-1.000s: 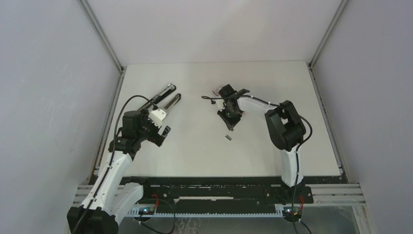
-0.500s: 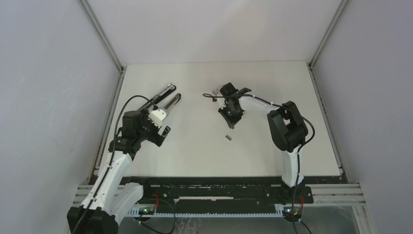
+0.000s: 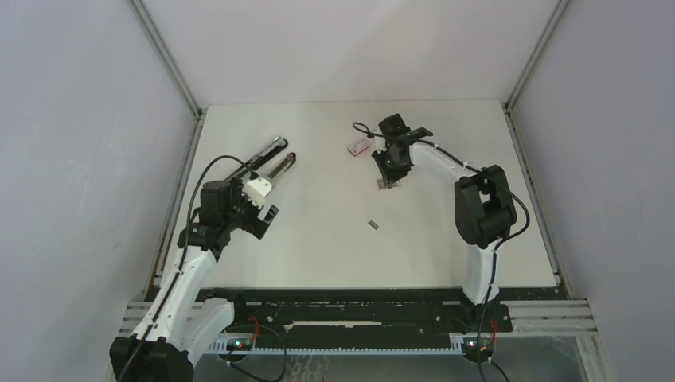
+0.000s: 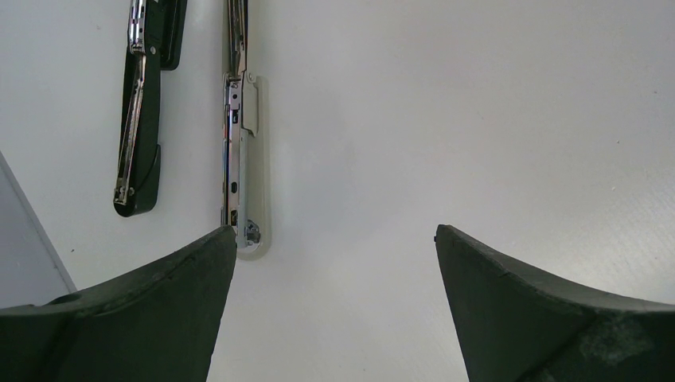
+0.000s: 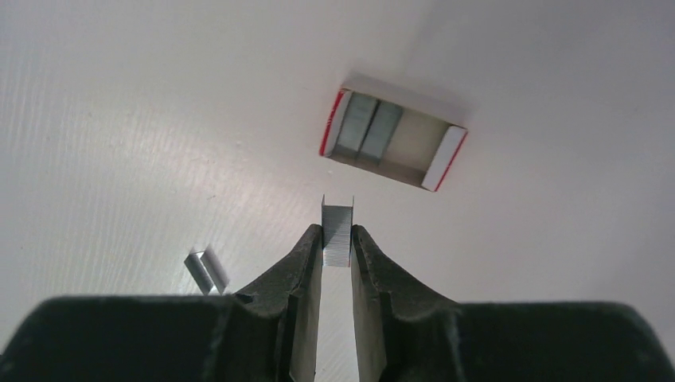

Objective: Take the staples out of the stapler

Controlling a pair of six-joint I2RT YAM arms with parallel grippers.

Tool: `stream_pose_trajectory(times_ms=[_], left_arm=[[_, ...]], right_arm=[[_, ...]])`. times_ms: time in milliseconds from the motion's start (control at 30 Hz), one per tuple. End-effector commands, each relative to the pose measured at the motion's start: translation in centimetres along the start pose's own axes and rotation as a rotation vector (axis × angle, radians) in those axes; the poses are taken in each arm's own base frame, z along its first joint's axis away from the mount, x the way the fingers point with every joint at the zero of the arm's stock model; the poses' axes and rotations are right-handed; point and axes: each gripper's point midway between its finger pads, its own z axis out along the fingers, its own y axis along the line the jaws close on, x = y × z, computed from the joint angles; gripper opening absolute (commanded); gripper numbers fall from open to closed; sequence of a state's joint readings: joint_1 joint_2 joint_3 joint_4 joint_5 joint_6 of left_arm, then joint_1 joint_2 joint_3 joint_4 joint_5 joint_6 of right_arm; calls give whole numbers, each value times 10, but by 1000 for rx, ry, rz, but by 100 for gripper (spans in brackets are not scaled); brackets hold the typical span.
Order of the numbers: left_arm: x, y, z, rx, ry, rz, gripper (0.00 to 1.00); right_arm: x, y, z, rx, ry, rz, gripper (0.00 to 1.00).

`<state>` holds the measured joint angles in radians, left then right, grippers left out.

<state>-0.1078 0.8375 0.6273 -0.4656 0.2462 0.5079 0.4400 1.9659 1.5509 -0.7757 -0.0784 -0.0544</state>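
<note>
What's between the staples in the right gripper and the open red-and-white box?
Nothing visible. The right gripper, shut on the staples, is just short of the box with only bare table between. A loose strip lies off to the side, clear of the path.

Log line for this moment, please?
left pincer: open, near stapler | right pincer: shut on staples, short of red-and-white box | loose staple strip: on table

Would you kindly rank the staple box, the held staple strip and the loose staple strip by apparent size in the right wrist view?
1. staple box, clearly largest.
2-3. held staple strip and loose staple strip: look alike; the held one is nearer the camera, so unranked.
</note>
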Motion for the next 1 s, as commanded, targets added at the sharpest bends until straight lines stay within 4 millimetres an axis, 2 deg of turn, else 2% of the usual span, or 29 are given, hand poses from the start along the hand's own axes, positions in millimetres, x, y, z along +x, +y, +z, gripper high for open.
stream_pose_trajectory(times_ms=[0,367,967], left_arm=[[-4,6,1,-23,-22,16,100],[-3,6,2,-23,-18,15,100],[-4,6,1,-26,-20,18,100]], right_arm=[[-34,-16,-21,35,-122,91,18],[-45,-20,-1,6,-108,153,19],[-43,-11,26,-37,-69,181,19]])
